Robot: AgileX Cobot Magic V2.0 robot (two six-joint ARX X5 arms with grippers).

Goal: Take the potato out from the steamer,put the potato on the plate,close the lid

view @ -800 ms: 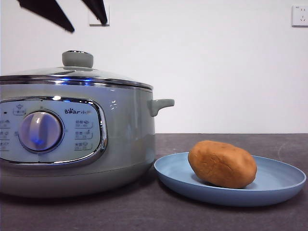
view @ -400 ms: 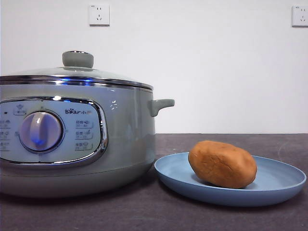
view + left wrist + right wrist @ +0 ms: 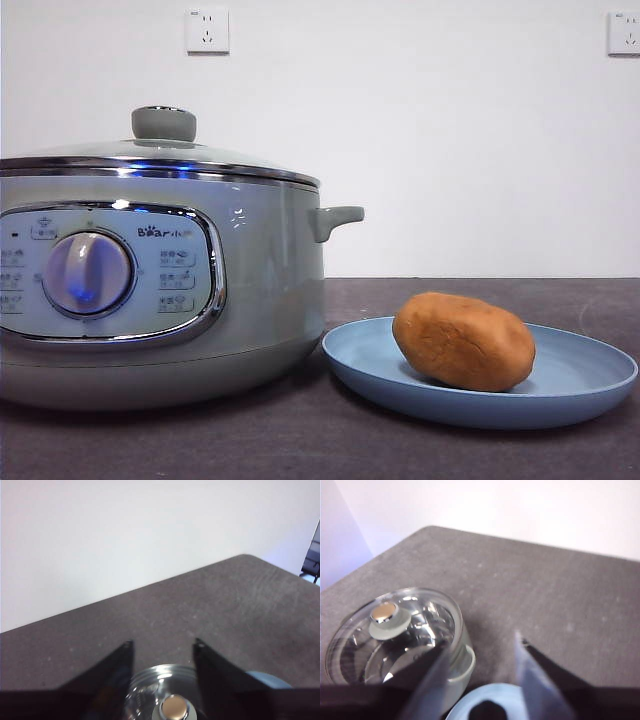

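Observation:
The pale grey-green steamer (image 3: 150, 290) stands on the left of the table. The glass lid (image 3: 160, 155) sits closed on it, knob on top. The orange-brown potato (image 3: 464, 341) lies on the light-blue plate (image 3: 570, 385) to the right of the steamer. No gripper shows in the front view. In the left wrist view my left gripper (image 3: 163, 642) is open and empty, high above the lid (image 3: 165, 700). In the right wrist view my right gripper (image 3: 480, 647) is open and empty, above the table between the lid (image 3: 395, 630) and the plate (image 3: 485, 697).
The dark grey table (image 3: 480, 295) runs back to a white wall with two sockets (image 3: 207, 30). The steamer's side handle (image 3: 335, 218) sticks out toward the plate. The table's far edge and corner show in the left wrist view (image 3: 245, 557).
One second ago two black jaw tips hung at the top left of the front view above the lid. They have risen out of that view. Steamer, lid, potato and plate stay put.

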